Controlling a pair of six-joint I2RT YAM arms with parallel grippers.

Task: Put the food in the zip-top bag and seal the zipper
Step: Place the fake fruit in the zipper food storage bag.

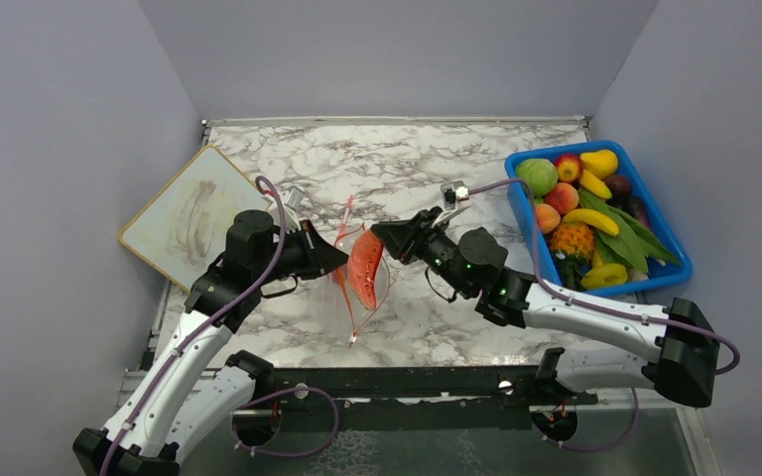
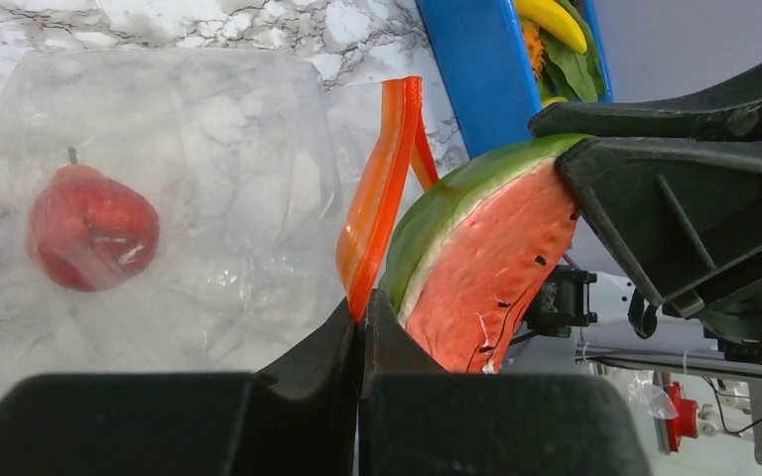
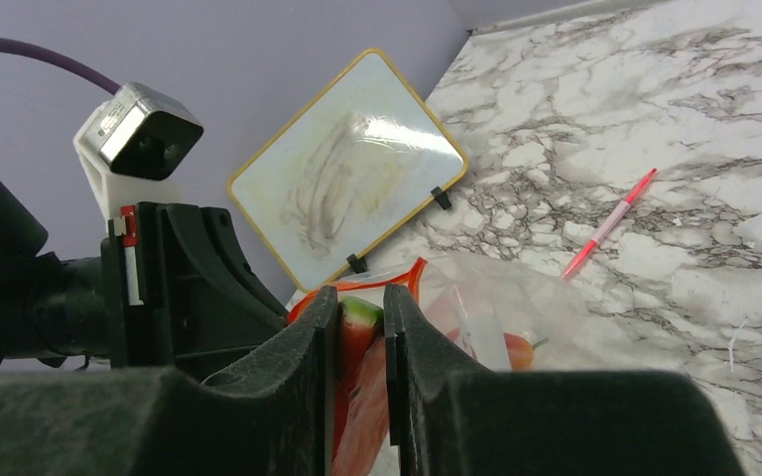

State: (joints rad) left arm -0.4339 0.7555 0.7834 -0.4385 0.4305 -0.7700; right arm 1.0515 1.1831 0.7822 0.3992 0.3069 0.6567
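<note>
The clear zip-top bag lies mid-table with a red round fruit inside it. My left gripper is shut on the bag's red-orange zipper strip and holds the mouth edge up; its closed tips show in the left wrist view. My right gripper is shut on the watermelon slice at the bag's mouth. The slice's green rind sits between the pads in the right wrist view. The slice stands right beside the raised zipper. How far it is inside the bag I cannot tell.
A blue bin at the right holds several more toy fruits and vegetables. A whiteboard lies at the left. A pink stick lies on the marble behind the bag.
</note>
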